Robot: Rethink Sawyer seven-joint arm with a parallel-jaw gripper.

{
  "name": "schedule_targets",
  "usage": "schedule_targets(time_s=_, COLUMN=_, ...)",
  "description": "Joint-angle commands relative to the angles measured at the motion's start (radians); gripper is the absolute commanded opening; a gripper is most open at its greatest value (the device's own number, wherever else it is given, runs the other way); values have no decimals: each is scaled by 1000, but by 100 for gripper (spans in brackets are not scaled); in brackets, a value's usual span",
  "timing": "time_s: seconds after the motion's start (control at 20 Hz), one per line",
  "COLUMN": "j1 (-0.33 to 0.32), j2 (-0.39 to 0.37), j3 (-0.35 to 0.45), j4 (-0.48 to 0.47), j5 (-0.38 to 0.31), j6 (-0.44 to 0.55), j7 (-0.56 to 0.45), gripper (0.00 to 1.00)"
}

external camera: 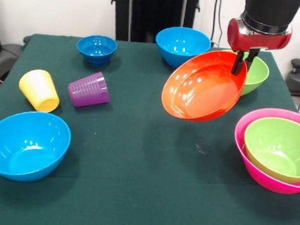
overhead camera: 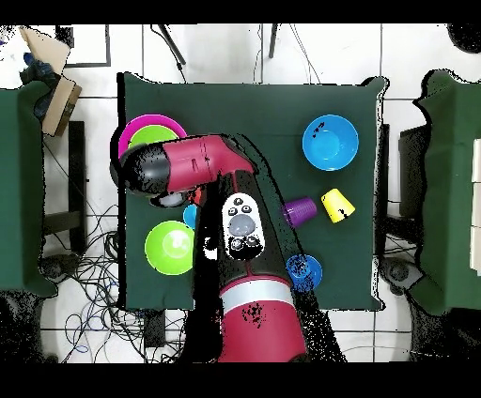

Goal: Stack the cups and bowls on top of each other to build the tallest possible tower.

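My gripper (external camera: 244, 61) is shut on the rim of the orange bowl (external camera: 203, 86) and holds it tilted above the table, right of centre. A lime green bowl (external camera: 257, 76) stands just behind it. A second lime green bowl (external camera: 279, 147) sits nested in the large pink bowl (external camera: 259, 174) at the right. One light blue bowl (external camera: 183, 45) stands at the back and another (external camera: 25, 145) at the front left. The small dark blue bowl (external camera: 96, 49) is at the back left. The yellow cup (external camera: 39, 89) and the purple cup (external camera: 89, 89) lie on their sides. The light blue cup is out of view.
The table (external camera: 136, 168) has a dark green cloth. In the overhead view my arm (overhead camera: 202, 169) hides the orange bowl; the pink bowl (overhead camera: 134, 127), a green bowl (overhead camera: 169, 247), a light blue bowl (overhead camera: 330, 142) and both cups (overhead camera: 301, 211) show.
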Motion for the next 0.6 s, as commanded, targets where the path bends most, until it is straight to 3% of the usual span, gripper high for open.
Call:
schedule_targets(time_s=0.05, j1=-6, j2=3, j3=24, j4=12, j5=-7, j6=39, j7=34, gripper=0)
schedule_targets(time_s=0.6, j1=-4, j2=-26, j3=9, j4=63, j5=-16, j6=18, j7=41, gripper=0)
